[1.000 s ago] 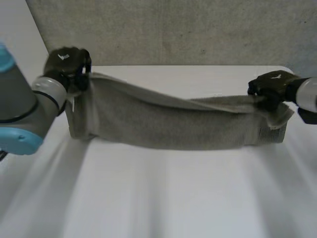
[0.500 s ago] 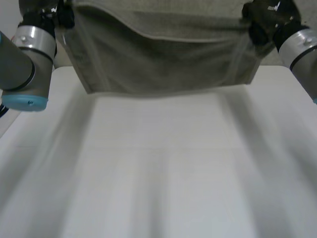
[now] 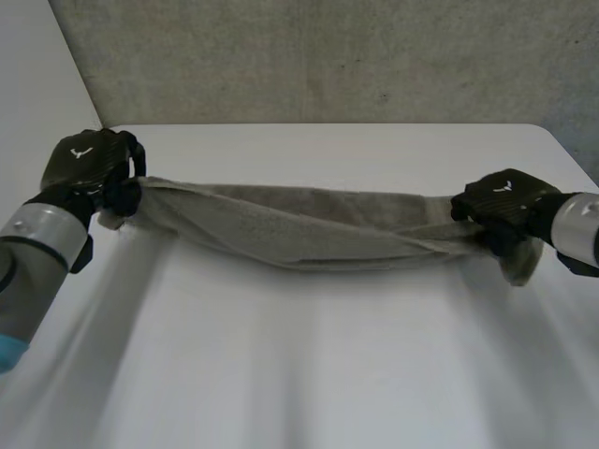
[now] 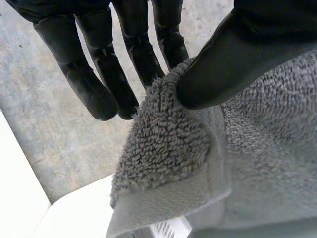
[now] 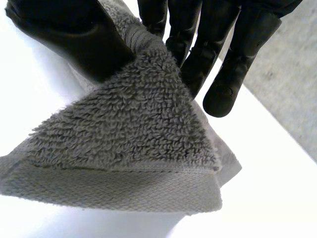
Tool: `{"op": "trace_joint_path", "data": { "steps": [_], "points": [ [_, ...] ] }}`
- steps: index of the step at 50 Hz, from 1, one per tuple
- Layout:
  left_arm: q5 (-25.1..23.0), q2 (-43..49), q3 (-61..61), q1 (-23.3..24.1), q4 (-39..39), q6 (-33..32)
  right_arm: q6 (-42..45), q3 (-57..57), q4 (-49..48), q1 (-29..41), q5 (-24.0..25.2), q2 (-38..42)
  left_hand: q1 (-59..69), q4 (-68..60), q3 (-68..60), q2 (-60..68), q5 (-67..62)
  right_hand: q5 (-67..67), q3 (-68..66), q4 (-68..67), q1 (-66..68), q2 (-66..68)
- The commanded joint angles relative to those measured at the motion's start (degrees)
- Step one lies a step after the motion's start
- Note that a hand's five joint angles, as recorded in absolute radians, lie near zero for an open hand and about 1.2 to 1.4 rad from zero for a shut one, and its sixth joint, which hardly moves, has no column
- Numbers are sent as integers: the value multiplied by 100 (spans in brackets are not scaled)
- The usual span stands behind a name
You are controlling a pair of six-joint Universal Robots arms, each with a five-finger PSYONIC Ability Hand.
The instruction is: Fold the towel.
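Towel (image 3: 309,234) strung 9 to 3 o'clock; your wrist views reveal left hand (image 4: 237,54) and right hand (image 5: 69,34) fingers clamping its corners.

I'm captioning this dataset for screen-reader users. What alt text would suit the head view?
A grey towel hangs as a sagging band between two black robot hands over a white table. The left robot hand pinches one end, the right robot hand the other; a grey wall stands behind.
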State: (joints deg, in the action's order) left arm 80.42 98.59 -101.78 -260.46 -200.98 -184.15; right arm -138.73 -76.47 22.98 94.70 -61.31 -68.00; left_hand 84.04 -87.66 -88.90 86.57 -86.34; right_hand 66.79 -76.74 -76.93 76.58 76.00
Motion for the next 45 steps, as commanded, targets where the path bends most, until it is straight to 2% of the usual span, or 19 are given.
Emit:
{"op": "trace_joint_path", "data": {
  "steps": [1, 6, 8, 14, 19, 25, 30, 35, 41, 42, 43, 44, 45],
  "points": [
    [-211, -385, -219, -216, -38, 37, -14, 423, 514, -162, 110, 23, -404, 766, 890, -657, 1634, 321, -326, -307, 342, 400],
    [-211, 107, 44, -154, -73, 2, -40, 809, 505, -118, 110, 647, -404, 766, 890, -657, 1634, 321, -326, -307, 342, 400],
    [-167, 693, 368, -75, -73, -7, -58, 1159, 523, -109, 84, 1085, -404, 766, 890, -657, 1634, 321, -326, -307, 342, 400],
    [-123, 1540, 976, 92, -29, -15, -84, 1574, 461, 14, 66, 1588, -404, 766, 890, -657, 1634, 321, -326, -307, 342, 400],
    [60, 2443, 1940, 241, 6, -103, -531, 2206, 155, 198, 40, 2167, -404, 766, 890, -657, 1634, 321, -326, -307, 342, 400],
    [378, 2964, 2567, 268, -29, -226, -919, 2330, -567, 225, 14, 2458, -404, 766, 890, -657, 1634, 321, -326, -307, 342, 400],
    [457, 3613, 3286, 364, -64, -498, -1025, 2347, -1392, 321, -381, 2712, -404, 766, 890, -657, 1634, 321, -326, -307, 342, 400],
    [466, 3938, 3664, 443, -73, -718, -1016, 2435, -1542, 383, -610, 2914, -404, 766, 890, -657, 1634, 321, -326, -307, 342, 400],
    [457, 4159, 3929, 488, -99, -806, -1016, 2558, -1560, 418, -645, 3126, -404, 766, 890, -657, 1634, 226, -231, -212, 247, 305],
    [448, 4220, 3999, 514, -126, -806, -1016, 2576, -1595, 435, -645, 3187, -404, 766, 890, -657, 1634, -756, 752, 770, -736, -677],
    [448, 4282, 4060, 531, -143, -806, -1007, 2585, -1639, 444, -645, 3240, -404, 766, 890, -657, 1634, -2781, 2776, 2795, -2760, -2702],
    [448, 4334, 4096, 531, -178, -806, -1016, 2585, -1683, 453, -663, 3266, -404, 766, 890, -657, 1634, -5633, 5628, 5647, -5612, -5554],
    [448, 4335, 4096, 531, -179, -806, -1016, 2585, -1683, 453, -663, 3267, -404, 766, 890, -657, 1634, -5661, 5656, 5675, -5640, -5582]
  ]
}}
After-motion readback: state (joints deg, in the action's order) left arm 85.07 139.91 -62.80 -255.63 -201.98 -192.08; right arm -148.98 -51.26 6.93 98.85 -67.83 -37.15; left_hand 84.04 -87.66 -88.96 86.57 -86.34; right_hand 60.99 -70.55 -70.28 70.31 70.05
